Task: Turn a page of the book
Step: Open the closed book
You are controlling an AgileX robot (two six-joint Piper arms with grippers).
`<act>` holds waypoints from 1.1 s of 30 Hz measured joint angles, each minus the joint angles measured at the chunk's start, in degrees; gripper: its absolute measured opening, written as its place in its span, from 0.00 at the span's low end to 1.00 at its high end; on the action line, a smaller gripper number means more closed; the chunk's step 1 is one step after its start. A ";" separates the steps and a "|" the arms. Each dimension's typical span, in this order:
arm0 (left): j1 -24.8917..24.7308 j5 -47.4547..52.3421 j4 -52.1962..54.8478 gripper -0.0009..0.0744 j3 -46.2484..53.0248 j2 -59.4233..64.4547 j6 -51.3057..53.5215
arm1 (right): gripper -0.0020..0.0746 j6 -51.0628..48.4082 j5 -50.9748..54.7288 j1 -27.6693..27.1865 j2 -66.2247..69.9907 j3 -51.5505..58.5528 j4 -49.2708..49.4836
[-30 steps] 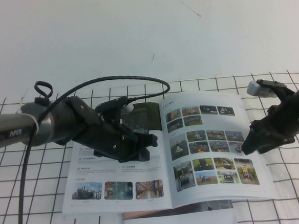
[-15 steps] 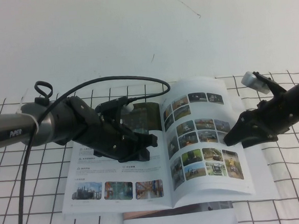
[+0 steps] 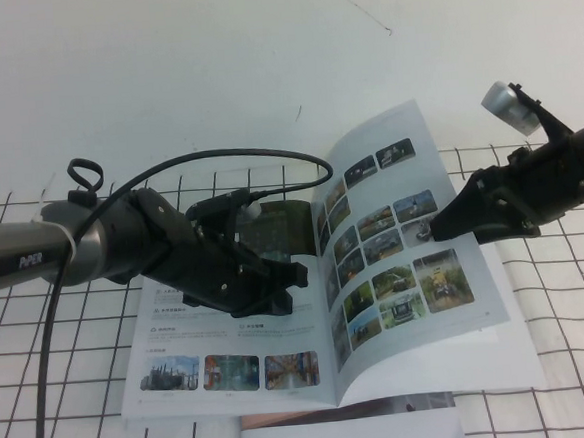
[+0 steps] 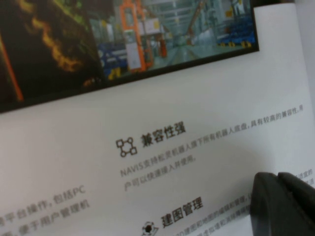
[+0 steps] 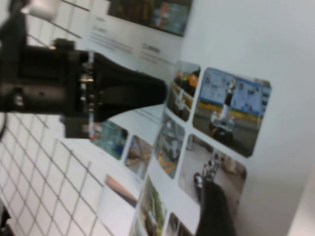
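The book point(image 3: 210, 335) lies open on the checked cloth. My left gripper point(image 3: 294, 275) rests shut on its left-hand sheet below the dark banner picture; in the left wrist view its two dark fingers point(image 4: 283, 201) sit together on the printed text. The page point(image 3: 396, 272) with rows of small colour photos stands lifted and curved over the spine. My right gripper point(image 3: 431, 231) is at the page's outer edge, open. One dark finger point(image 5: 211, 206) lies on the photo side of the page point(image 5: 231, 108); the other finger is hidden behind the sheet.
A pale booklet point(image 3: 352, 433) pokes out from under the book at the near edge. A black cable point(image 3: 218, 164) loops above the left arm. The black-gridded cloth point(image 3: 573, 360) covers the table, with a plain white surface behind.
The right gripper has risen and moved left, and the photo page has gone from lying flat to standing up, curling toward the spine. The left arm has not moved.
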 joint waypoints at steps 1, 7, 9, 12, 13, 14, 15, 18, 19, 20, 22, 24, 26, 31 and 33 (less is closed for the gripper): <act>0.00 0.01 0.00 0.01 0.00 0.00 0.00 | 0.59 0.00 0.47 0.00 -0.13 0.00 0.60; 0.00 0.01 0.02 0.01 0.00 0.00 0.00 | 0.59 -0.10 1.47 0.00 -0.13 0.00 1.77; 0.00 0.01 0.02 0.01 0.00 0.00 0.00 | 0.59 -0.10 1.82 0.00 -0.13 0.00 2.15; 0.00 0.01 0.02 0.01 0.00 0.00 0.00 | 0.59 -0.35 2.66 0.00 -0.13 0.00 4.36; 0.00 0.01 0.02 0.01 0.00 0.00 0.00 | 0.59 -0.89 3.11 0.00 -0.13 0.00 5.61; 0.00 0.01 0.02 0.01 0.00 0.00 0.00 | 0.59 -1.36 3.47 0.00 -0.13 0.00 7.03; 0.00 0.01 0.02 0.01 0.00 0.00 0.00 | 0.59 -1.75 3.82 0.00 -0.13 0.00 8.29; 0.00 0.01 0.02 0.01 0.00 0.00 0.00 | 0.59 -3.03 5.58 0.00 -0.13 0.00 12.93; 0.00 0.01 0.02 0.01 0.00 0.00 0.00 | 0.59 -3.34 6.04 0.00 -0.13 0.00 14.28; 0.00 -0.02 0.02 0.01 0.00 0.00 0.00 | 0.59 -3.88 6.26 0.00 -0.13 0.00 15.22; 0.00 -0.02 0.02 0.01 0.00 0.00 0.00 | 0.59 -4.13 6.73 0.00 -0.13 0.00 16.16; 0.00 -0.02 0.02 0.01 0.00 -0.26 0.00 | 0.59 -4.27 7.27 0.00 -0.13 0.00 16.52; 0.00 0.18 1.09 0.01 0.00 -1.34 0.26 | 0.59 -4.43 7.70 0.00 -0.13 0.00 17.05; -0.52 1.01 4.29 0.01 2.80 -8.83 0.18 | 0.59 -4.56 7.20 0.26 -0.13 0.00 17.76; -1.56 -1.18 4.69 0.01 5.80 -13.96 0.18 | 0.59 -4.56 6.54 0.86 -0.13 0.00 17.87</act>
